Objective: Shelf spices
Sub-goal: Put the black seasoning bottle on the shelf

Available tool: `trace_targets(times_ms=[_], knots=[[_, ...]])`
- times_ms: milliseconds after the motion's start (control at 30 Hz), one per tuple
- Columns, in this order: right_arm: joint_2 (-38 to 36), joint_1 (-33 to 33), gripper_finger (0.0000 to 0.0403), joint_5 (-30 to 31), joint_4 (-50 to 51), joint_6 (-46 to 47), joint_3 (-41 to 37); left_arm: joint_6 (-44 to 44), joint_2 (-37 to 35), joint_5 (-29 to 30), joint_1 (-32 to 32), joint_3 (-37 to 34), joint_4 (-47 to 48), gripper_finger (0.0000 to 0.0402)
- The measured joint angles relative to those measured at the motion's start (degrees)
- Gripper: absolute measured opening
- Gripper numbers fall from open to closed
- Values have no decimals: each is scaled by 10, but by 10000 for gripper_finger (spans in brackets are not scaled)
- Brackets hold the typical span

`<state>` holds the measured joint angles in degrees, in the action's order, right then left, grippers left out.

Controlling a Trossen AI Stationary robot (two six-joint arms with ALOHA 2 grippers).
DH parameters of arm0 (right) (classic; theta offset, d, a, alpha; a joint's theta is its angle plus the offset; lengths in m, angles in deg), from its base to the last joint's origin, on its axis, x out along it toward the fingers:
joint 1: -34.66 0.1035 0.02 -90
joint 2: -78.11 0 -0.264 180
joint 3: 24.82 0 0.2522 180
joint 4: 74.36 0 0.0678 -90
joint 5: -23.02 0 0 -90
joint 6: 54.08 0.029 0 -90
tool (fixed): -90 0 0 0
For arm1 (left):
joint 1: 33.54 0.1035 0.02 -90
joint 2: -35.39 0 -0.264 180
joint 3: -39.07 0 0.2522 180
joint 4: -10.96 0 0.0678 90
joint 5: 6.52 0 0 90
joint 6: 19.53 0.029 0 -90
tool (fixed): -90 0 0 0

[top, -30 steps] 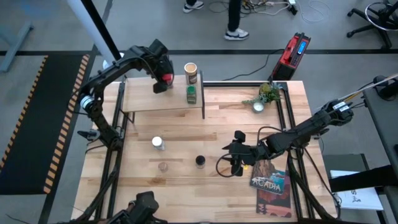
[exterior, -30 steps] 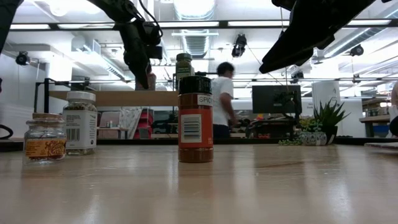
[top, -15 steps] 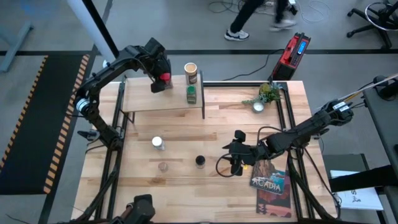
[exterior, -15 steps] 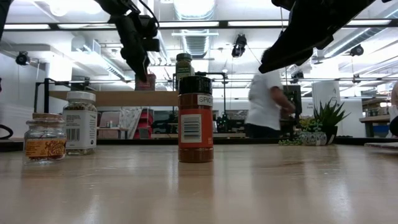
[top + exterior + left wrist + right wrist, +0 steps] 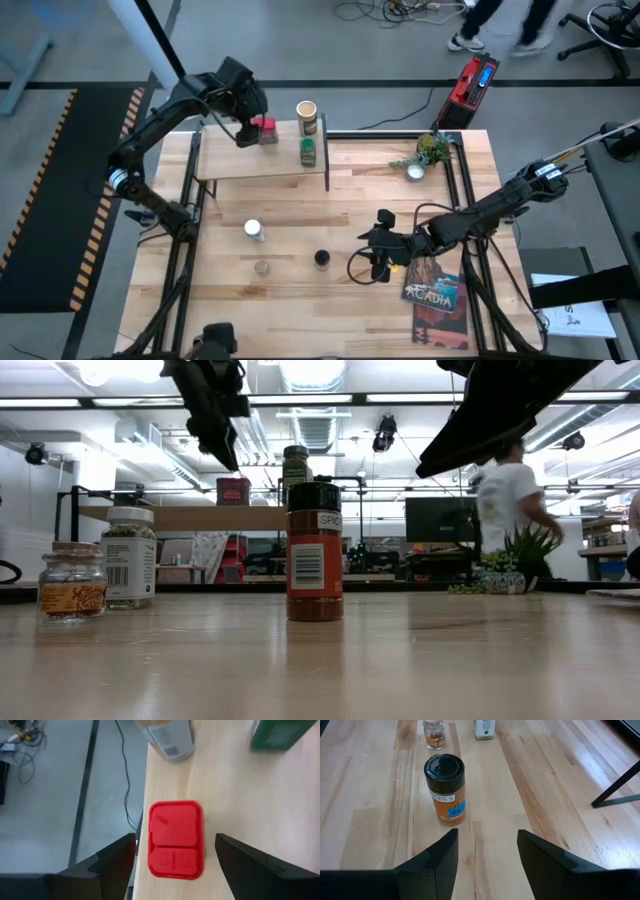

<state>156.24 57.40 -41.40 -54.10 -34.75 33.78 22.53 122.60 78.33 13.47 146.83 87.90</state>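
Note:
The red tin (image 5: 176, 840) stands on its base on the shelf (image 5: 250, 165), near the shelf's far edge. My left gripper (image 5: 243, 130) hangs open above it, one finger to each side and clear of it. The tan canister (image 5: 307, 117) and the green-lidded jar (image 5: 308, 151) also stand on the shelf. On the table stand the white-capped jar (image 5: 254, 230), a small clear jar (image 5: 262, 268) and the dark-capped brown jar (image 5: 445, 787). My right gripper (image 5: 487, 835) waits open, low over the table, just right of the dark-capped jar.
A potted plant (image 5: 428, 152) stands at the far right of the table, and the Acadia book (image 5: 433, 290) lies at the near right. The shelf's black legs (image 5: 327, 175) reach down to the table. A person moves about in the room beyond the table.
My left gripper has risen off the red tin and drawn a little toward the table's left edge. The tin stays upright on the shelf where it was set. A person in the room behind has walked to the right.

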Motion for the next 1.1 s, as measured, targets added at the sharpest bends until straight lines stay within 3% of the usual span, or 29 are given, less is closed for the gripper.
trace_targets(times_ms=[167,267,533,767,933,1100], knots=[[0,0,181,0,0,1,0,-44,-25,-82,-30,0,16,261],[0,0,181,0,0,1,0,-63,-37,-89,-82,0,30,261],[0,0,181,16,0,1,0,-136,-49,-36,-300,0,22,261],[0,0,181,17,3,1,-1,-194,-26,46,-495,0,-39,261],[0,0,181,17,5,2,-1,-280,9,103,-569,0,-80,261],[0,0,181,17,7,5,-1,-385,64,105,-595,0,-80,261]])
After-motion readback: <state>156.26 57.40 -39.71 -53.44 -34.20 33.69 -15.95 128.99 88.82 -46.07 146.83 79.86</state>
